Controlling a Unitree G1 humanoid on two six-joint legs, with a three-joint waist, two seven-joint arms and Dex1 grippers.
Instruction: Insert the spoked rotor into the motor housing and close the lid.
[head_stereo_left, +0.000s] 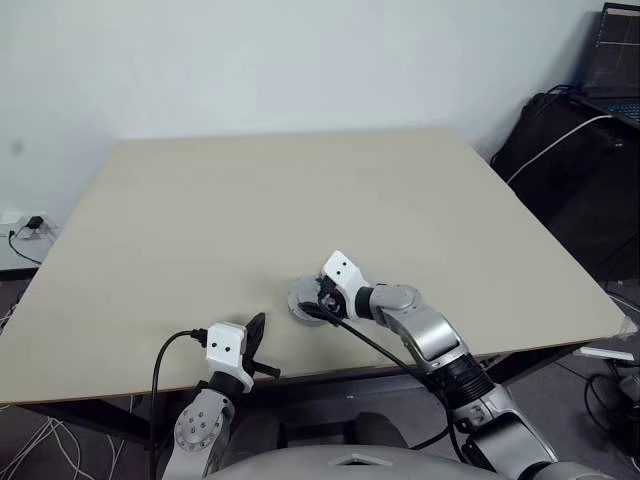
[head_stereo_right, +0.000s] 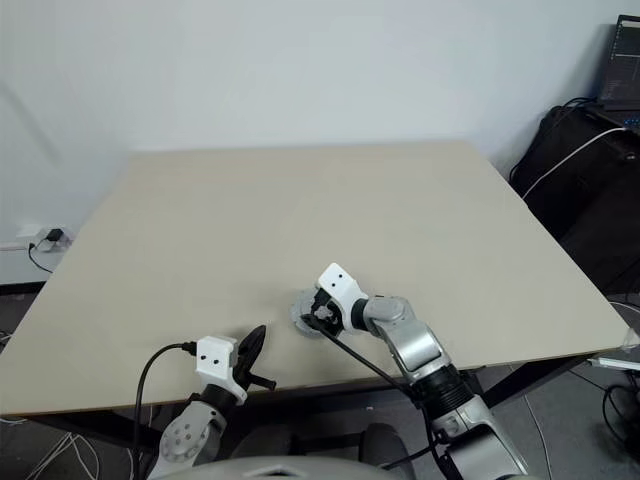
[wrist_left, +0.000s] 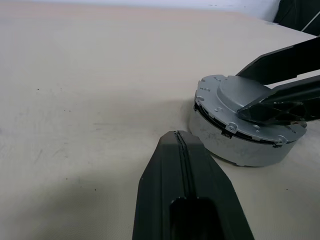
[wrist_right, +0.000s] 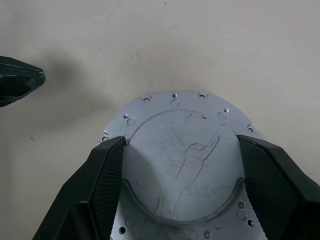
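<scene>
The lid (wrist_right: 180, 165), a silver-grey disc with a raised, scratched centre, lies flat on top of the motor housing (wrist_left: 235, 150), a low grey cylinder near the table's front edge. My right gripper (wrist_right: 181, 145) reaches over it from the right, its two black fingers (wrist_right: 107, 175) pressed against opposite sides of the lid's raised centre. The spoked rotor is hidden. My left gripper (wrist_left: 180, 145) hovers just left of the housing, apart from it, with its fingers shut together and nothing between them.
The pale wooden table (head_stereo_left: 300, 190) stretches far back and to both sides. Off its right edge stand a black bag (head_stereo_left: 560, 150) and a laptop (head_stereo_left: 615, 50). Cables lie on the floor at the left, with a socket by the wall above.
</scene>
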